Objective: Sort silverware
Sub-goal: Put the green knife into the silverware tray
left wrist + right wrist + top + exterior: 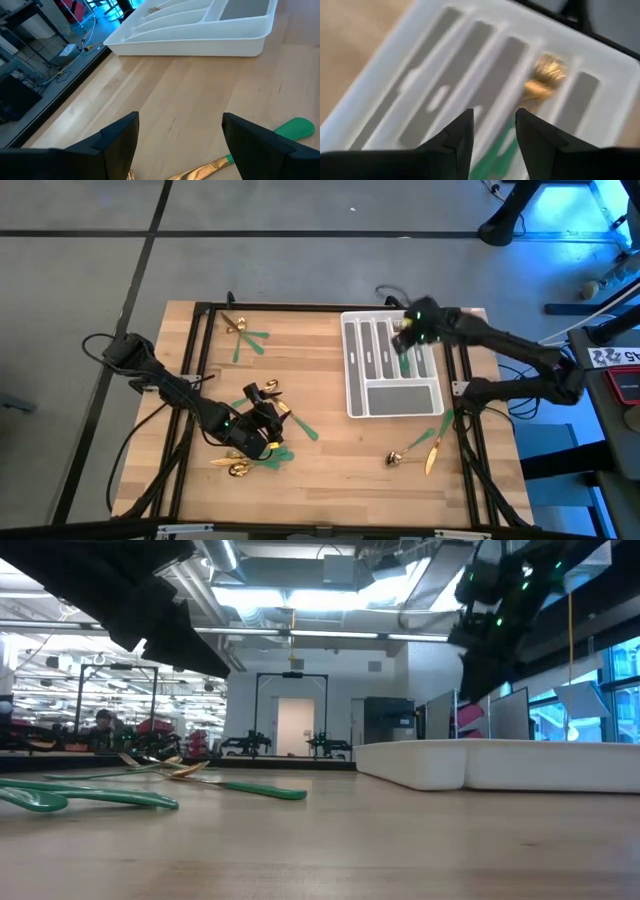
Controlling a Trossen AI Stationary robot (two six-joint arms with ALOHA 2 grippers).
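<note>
Right end effector (492, 132) parted over grey-white slotted plastic tray (357, 395), gold-headed green-handled fork (540, 82) lying in slot; left end effector (180, 145) wide above more silverware on wooden counter (330, 450)—light, stiff, slippery, prob grip mid-handle.

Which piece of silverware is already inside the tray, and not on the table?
The fork with the gold head, lying in a narrow slot of the tray beneath the right tool. All other pieces lie on the wooden table.
</note>
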